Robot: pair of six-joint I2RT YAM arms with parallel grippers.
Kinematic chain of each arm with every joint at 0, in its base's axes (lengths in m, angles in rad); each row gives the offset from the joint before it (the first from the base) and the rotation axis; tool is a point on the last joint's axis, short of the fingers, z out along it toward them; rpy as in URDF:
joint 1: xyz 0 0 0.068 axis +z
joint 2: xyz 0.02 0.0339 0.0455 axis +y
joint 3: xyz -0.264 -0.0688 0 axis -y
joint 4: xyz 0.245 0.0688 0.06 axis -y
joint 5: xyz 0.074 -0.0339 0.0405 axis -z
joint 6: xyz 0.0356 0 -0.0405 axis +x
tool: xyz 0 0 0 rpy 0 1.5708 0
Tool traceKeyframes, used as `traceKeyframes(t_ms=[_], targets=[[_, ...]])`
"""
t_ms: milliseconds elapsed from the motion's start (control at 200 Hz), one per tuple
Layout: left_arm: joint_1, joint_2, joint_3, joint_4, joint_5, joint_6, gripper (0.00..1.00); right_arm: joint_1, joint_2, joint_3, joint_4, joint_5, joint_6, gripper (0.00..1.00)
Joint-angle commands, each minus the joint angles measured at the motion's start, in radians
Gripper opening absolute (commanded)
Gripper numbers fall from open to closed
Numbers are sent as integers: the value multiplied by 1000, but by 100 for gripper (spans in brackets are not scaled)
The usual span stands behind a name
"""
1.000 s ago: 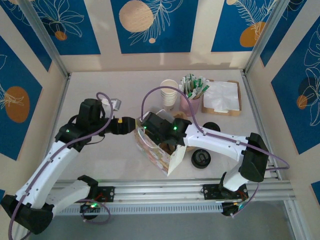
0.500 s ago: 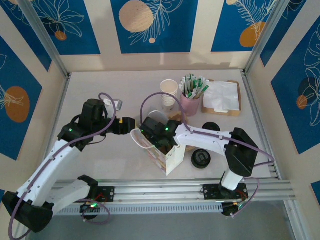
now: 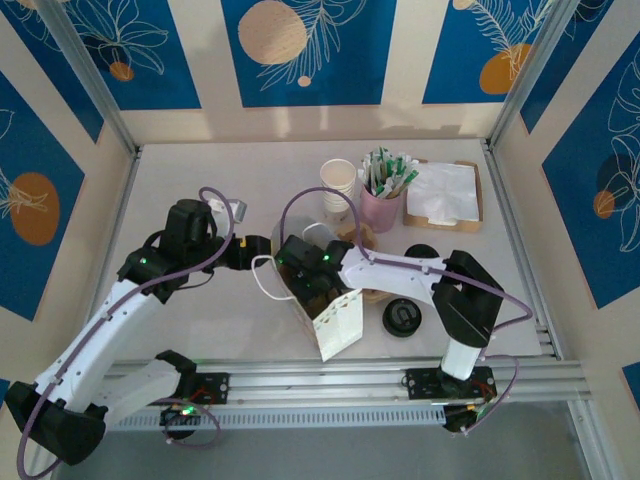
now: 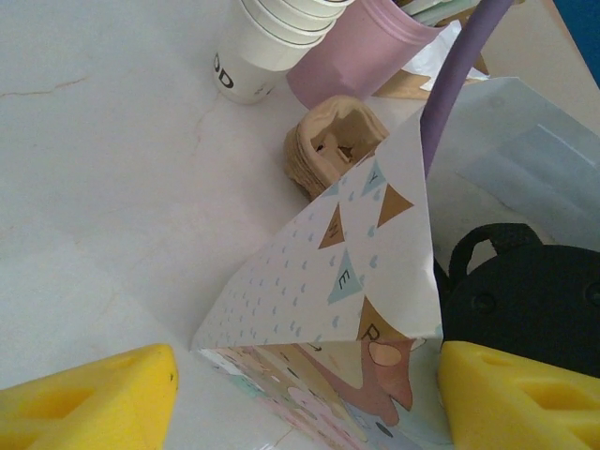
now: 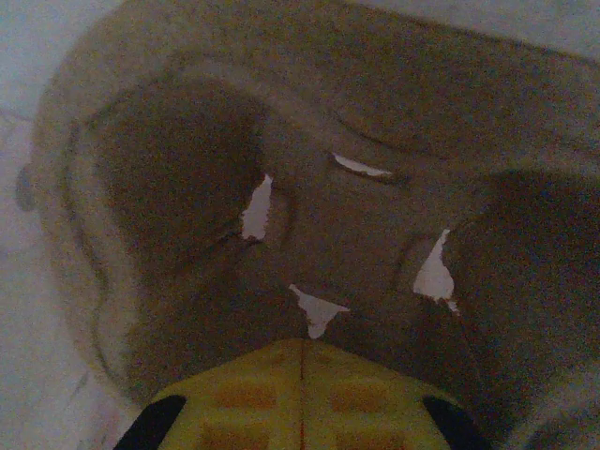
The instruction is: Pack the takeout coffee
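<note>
Narrowing our left tool, still apart, around the shifted bag; right tool, together, just over the carrier: packing underway.

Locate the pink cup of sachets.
In the top view the pink cup stands toward the back, right of centre, between the stack of paper cups and the napkin tray.
</note>
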Motion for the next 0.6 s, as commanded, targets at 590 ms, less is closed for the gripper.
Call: traceKeyframes(t_ms=[590], targets=[[-23,-35,-5,-17,-62,-1,70,13,-167,100,-79,59,35,25]])
